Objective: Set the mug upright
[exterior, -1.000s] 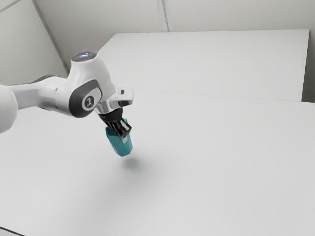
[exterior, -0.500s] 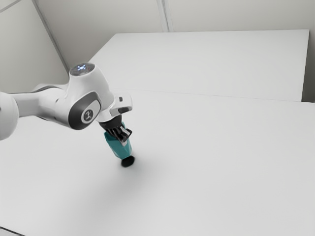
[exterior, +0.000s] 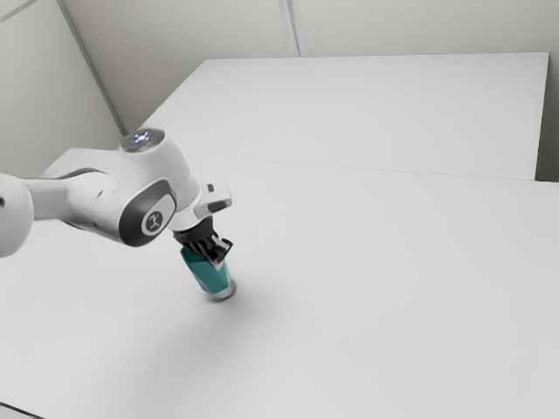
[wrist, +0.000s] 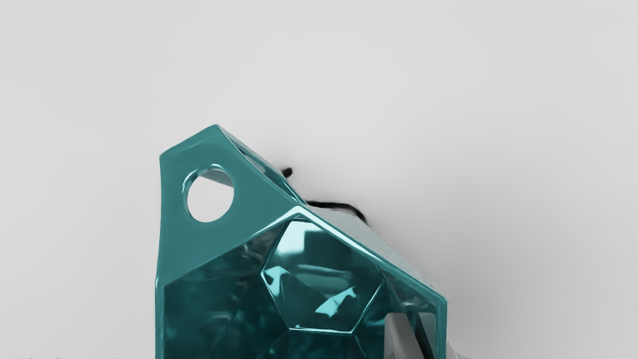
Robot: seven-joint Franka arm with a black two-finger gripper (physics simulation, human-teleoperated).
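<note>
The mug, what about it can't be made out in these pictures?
Whether the mug touches the table: exterior view, blurred around its base.
Its inside: exterior view, hidden by its wall and the tool.
The full rim: wrist view, cut off by the bottom edge.

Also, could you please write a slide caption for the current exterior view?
White robot arm with its jaws shut on a tilted teal mug, low at a pale tabletop.

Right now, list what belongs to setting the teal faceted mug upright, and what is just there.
For the job:
teal faceted mug, tilted
black two-finger gripper, shut on the mug's wall
smooth white tabletop beneath

Just there:
thin dark line, exterior view's lower left corner
pale wall panels behind
</note>
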